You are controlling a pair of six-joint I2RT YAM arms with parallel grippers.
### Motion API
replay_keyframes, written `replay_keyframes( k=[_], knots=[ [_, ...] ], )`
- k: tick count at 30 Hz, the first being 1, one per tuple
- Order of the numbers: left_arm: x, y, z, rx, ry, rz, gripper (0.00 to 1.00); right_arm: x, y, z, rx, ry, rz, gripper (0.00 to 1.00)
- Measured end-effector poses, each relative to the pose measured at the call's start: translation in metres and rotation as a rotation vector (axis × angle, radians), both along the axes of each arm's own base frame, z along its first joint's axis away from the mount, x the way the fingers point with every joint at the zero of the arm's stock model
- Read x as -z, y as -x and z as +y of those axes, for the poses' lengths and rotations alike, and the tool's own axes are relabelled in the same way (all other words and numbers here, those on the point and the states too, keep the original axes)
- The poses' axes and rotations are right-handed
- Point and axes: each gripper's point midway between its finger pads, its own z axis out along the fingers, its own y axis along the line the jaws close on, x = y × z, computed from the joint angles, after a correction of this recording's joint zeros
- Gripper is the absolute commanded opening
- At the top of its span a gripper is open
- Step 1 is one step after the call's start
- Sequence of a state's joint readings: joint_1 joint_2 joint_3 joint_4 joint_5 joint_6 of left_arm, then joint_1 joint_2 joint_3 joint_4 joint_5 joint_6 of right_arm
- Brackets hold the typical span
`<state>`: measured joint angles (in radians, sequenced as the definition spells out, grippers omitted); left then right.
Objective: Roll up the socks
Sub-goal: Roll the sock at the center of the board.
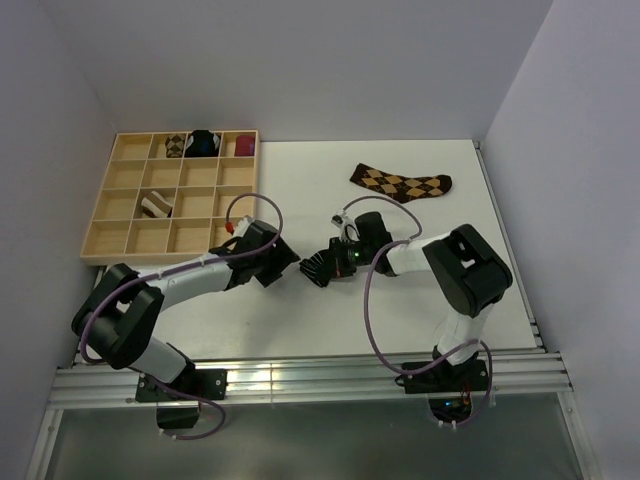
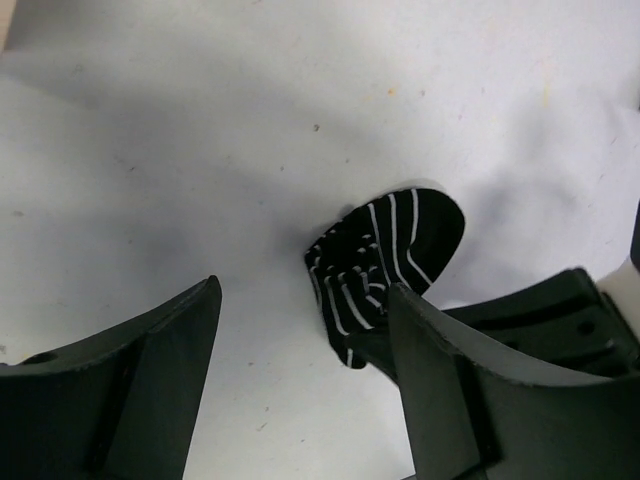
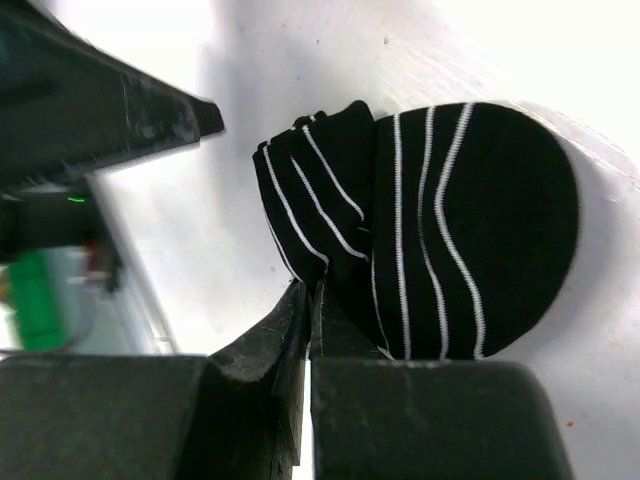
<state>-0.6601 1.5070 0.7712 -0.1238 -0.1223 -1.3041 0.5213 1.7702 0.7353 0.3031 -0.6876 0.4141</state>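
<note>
Now: right pincer (image 3: pixel 308 300) pinches the half-rolled black striped sock (image 3: pixel 450 230) | left pincer (image 2: pixel 303 290) gapes wide beside it | best: grip squarely, tighten roll.

black striped sock (image 3: pixel 450 220): is showing soft matt knit cloth
argyle sock (image 1: pixel 402 183): is looking like matt knit cloth
compartment tray (image 1: pixel 150 254): is showing pale bare wood
table (image 2: pixel 200 120): is looking smooth, matt white
left gripper (image 2: pixel 305 288): is showing matt black plastic fingers
base rail (image 1: pixel 300 378): is gleaming as bare metal

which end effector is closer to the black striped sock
Right. The right end effector is shut on the black striped sock; the left end effector stands open beside it.
</note>
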Motion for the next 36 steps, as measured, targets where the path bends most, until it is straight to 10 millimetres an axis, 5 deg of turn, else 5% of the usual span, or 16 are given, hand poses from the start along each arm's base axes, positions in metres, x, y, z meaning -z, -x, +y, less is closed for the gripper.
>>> replay_keyframes(
  k=[15,36],
  knots=[
    [0.014,0.019,-0.022,0.073,0.006,0.005,0.7,0.005,-0.007,-0.015,0.085,-0.227,0.337,0.0],
    [0.01,-0.001,-0.042,0.082,0.073,-0.089,0.61,0.007,-0.01,-0.017,0.095,-0.219,0.43,0.0]
  ],
)
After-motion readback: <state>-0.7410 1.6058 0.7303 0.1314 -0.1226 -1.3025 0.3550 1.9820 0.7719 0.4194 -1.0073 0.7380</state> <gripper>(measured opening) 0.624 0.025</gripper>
